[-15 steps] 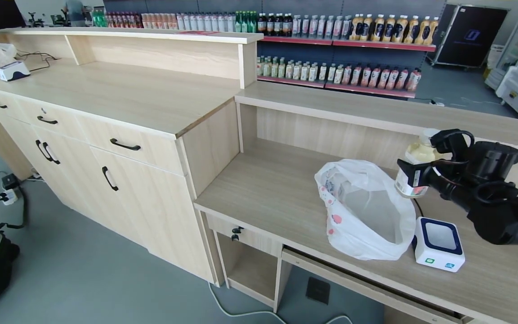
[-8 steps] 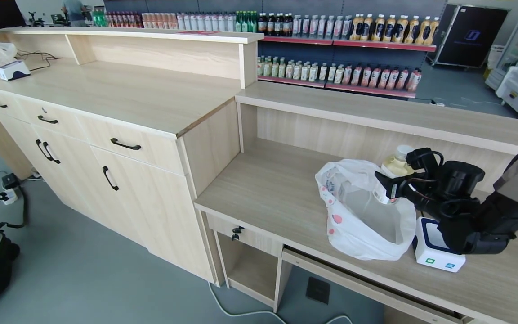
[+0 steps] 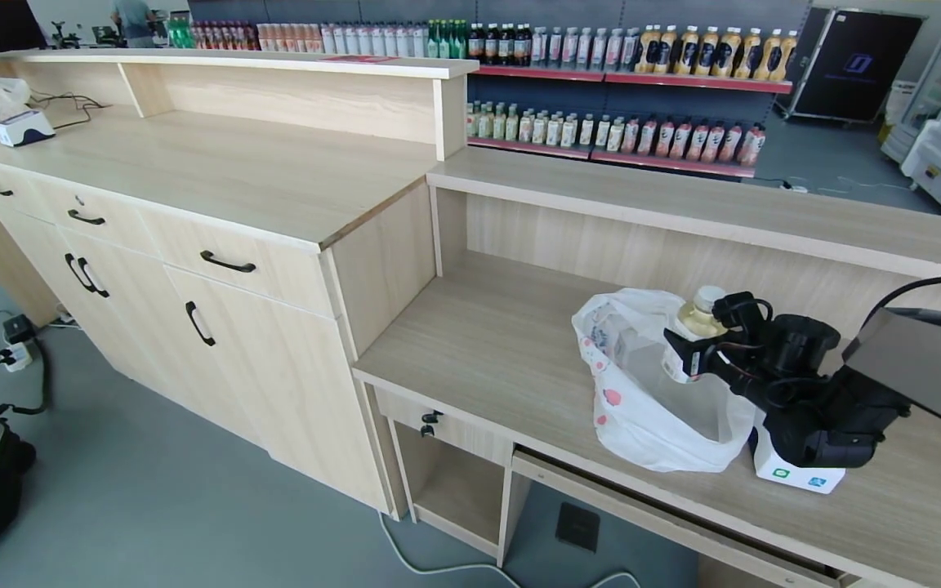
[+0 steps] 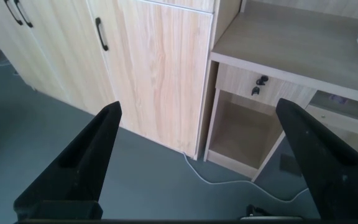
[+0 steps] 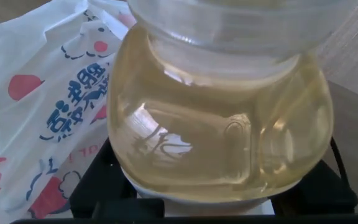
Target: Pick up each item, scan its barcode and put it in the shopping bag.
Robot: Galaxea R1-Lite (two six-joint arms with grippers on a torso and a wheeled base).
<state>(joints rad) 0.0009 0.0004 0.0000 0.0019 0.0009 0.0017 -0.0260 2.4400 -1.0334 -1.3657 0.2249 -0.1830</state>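
Observation:
My right gripper [image 3: 695,353] is shut on a bottle [image 3: 689,331] of pale yellow drink with a white cap and a white label. It holds the bottle upright over the open mouth of the white plastic shopping bag [image 3: 650,408], which lies on the low counter. In the right wrist view the bottle [image 5: 222,130] is close up, with the printed shopping bag [image 5: 36,112] beside it. A white barcode scanner [image 3: 793,478] stands on the counter just right of the bag, partly hidden by my right arm. My left gripper [image 4: 197,162] hangs open above the floor, in front of the cabinet.
The low counter [image 3: 503,343] has a raised back wall [image 3: 601,237]. A taller counter with drawers [image 3: 217,188] stands to the left. Shelves of bottles [image 3: 617,90] fill the background. Cables and a power strip [image 3: 13,351] lie on the floor at the left.
My right arm has carried the bottle left and down, from above the scanner to over the bag's mouth.

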